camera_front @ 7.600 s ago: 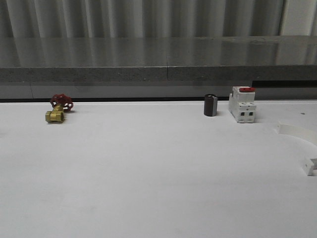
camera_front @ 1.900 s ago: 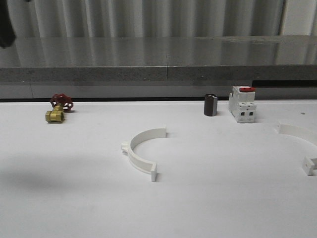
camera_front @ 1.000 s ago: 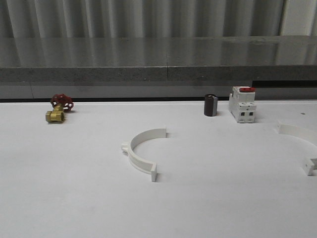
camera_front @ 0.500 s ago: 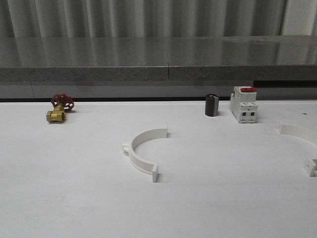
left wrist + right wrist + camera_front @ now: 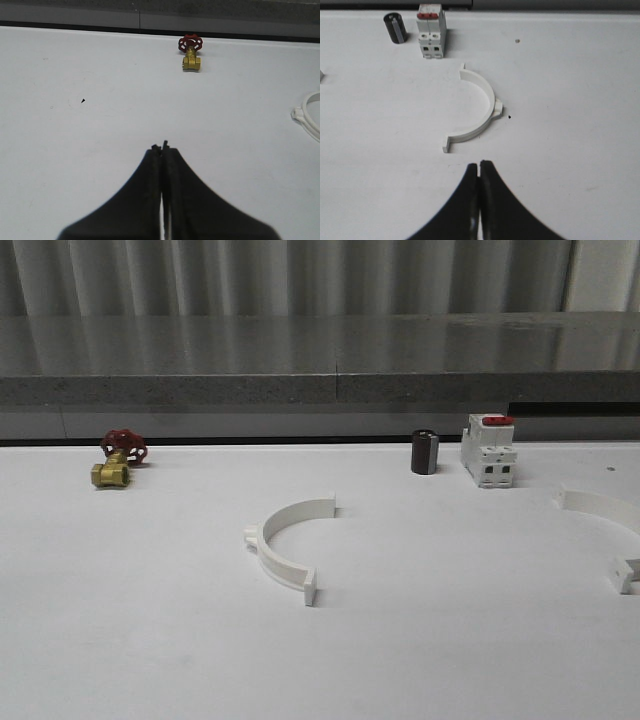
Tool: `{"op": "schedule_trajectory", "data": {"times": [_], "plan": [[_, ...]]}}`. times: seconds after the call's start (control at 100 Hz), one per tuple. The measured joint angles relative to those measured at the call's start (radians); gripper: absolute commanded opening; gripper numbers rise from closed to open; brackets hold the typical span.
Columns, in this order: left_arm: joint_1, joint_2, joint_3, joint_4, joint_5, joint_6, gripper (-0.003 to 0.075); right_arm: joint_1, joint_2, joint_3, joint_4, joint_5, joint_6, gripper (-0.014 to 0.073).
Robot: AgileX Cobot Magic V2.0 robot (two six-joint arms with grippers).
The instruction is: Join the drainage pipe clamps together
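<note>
Drainage pipe clamps: two white half-rings, well apart on the white worktop (image 5: 150,640). First clamp half (image 5: 285,548) lying flat near the middle of the worktop in the front view, arc bulging toward the robot's left, open side facing right, one tabbed end toward the far edge and one toward the near edge, small lug on the outer curve. Second clamp half (image 5: 600,530) out at the right edge of the front view, partly cut off by the frame; seen whole from the right wrist (image 5: 477,112), flat, arc bulging away from the first half, untouched.

Left gripper (image 5: 163,150) seen from its own wrist camera, fingers pressed together with nothing between them, above bare worktop (a sliver of the first clamp half just visible at the frame edge). Right gripper (image 5: 479,167) likewise closed and empty, tips near the second clamp half but apart from it.

Along the far edge: brass valve with red handwheel (image 5: 118,459) at the left, small dark cylinder (image 5: 425,452) and white breaker with red top (image 5: 489,450) side by side toward the right.
</note>
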Motion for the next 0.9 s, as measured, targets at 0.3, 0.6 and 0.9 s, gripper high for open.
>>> {"op": "schedule_trajectory", "data": {"times": [0.3,0.6,0.9], "plan": [[0.000,0.000,0.000,0.000,0.000,0.000,-0.0020,0.000,0.537,-0.353,0.000,0.234,0.000,0.0323],[0.000,0.000,0.000,0.000,0.000,0.000,-0.0020,-0.032,0.889,-0.585,0.005,0.302,0.026,0.0580],[0.000,0.000,0.000,0.000,0.000,0.000,-0.0020,-0.082,1.090,-0.676,0.014,0.304,0.067,0.0580]]}}
